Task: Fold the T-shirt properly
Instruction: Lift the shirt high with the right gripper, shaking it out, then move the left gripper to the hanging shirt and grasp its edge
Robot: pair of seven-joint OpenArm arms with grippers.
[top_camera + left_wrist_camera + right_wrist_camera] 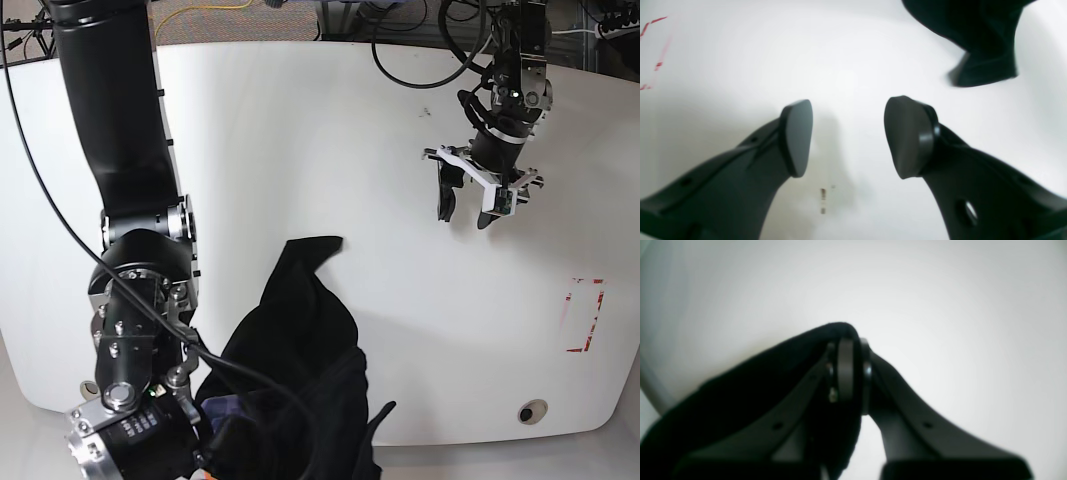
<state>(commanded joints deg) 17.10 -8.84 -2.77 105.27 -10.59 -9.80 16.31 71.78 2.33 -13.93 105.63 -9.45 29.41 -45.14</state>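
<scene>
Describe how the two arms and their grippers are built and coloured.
Both arms are black. The right arm is a thick glossy tube with round bolted joints and a thin black cable. The left gripper has white brackets and dark fingers ending in flat, rounded matte pads. The right gripper has similar dark fingers with small holes.

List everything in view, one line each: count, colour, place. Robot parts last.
T-shirt: 1, black, bunched at the table's near edge, partly lifted.
Table: 1, white, fills the base view.
Red dashed marking: 1, red, table's right side in base view.
Round hole: 1, dark, near-right corner of the table.
Cables: several, black plus one yellow, far edge.
Right gripper: 1, black, shut on the T-shirt.
Left gripper: 1, black, open above bare table, holding nothing.
</scene>
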